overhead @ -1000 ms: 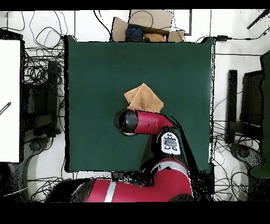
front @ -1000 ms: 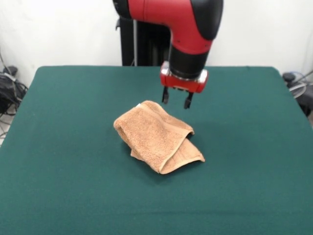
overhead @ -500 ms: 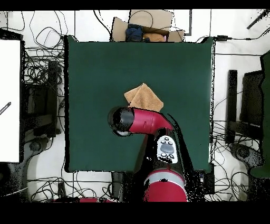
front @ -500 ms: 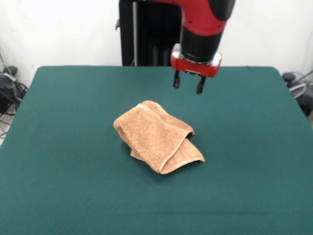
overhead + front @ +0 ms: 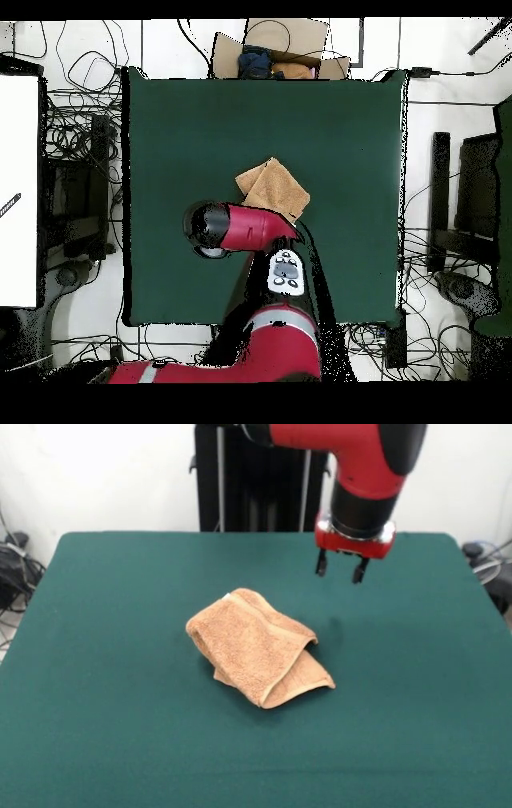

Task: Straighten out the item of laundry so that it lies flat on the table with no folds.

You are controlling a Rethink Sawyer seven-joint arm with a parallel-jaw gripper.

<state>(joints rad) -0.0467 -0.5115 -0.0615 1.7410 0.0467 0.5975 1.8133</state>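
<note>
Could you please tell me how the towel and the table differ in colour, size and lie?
The towel is peach-orange; the table is dark green. The towel is small; the table is far larger. The towel lies folded over itself in layers, while the table top is flat. Both look soft-surfaced. The open gripper touches neither.

I am counting one towel (image 5: 258,646) lying folded on one green table (image 5: 112,664). I am seeing one red arm (image 5: 245,226) carrying one gripper (image 5: 339,571) with two fingers (image 5: 322,563). I am also counting one cardboard box (image 5: 283,45) sitting beyond the table's far edge in the overhead view.
</note>
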